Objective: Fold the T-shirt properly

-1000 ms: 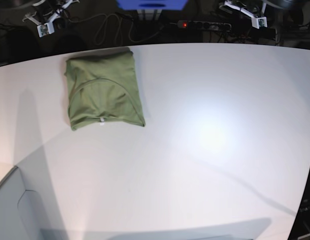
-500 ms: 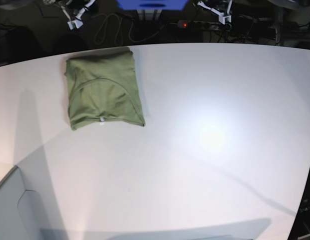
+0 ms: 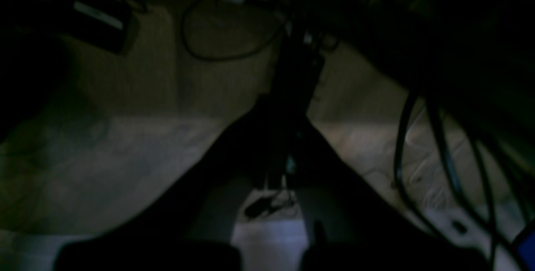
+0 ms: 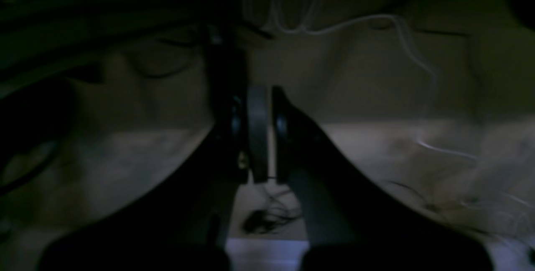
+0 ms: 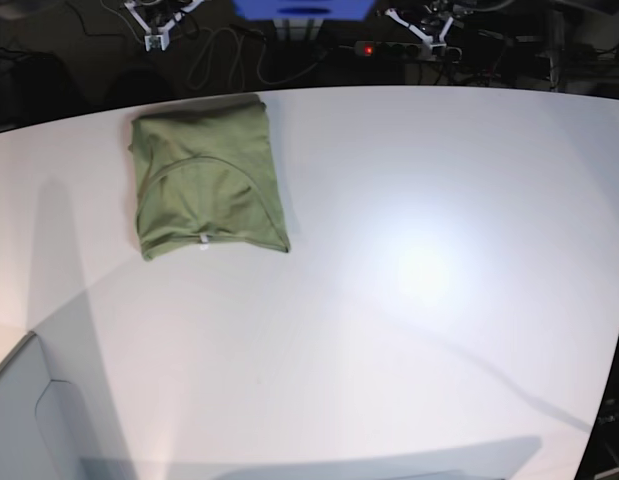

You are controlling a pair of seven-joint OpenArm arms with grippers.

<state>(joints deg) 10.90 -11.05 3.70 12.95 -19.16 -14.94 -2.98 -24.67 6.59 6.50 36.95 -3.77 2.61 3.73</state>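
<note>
The olive-green T-shirt (image 5: 206, 178) lies folded into a compact rectangle on the white table (image 5: 409, 270) at the far left, its small white tag (image 5: 202, 240) at the near edge. Both arms are drawn back beyond the table's far edge, away from the shirt. My right gripper (image 5: 155, 38) is at the top left of the base view and my left gripper (image 5: 430, 38) at the top centre-right. In the dark wrist views the left gripper (image 3: 288, 108) and the right gripper (image 4: 259, 133) have their jaws together, holding nothing. The shirt is not in either wrist view.
A power strip (image 5: 389, 47) with a red light and loose cables (image 5: 224, 55) lie on the dark floor behind the table. A blue object (image 5: 304, 8) sits at the top centre. A grey box (image 5: 29, 420) is at the near left corner.
Both grippers have shifted inward and farther back along the far edge. The folded T-shirt has not moved.
</note>
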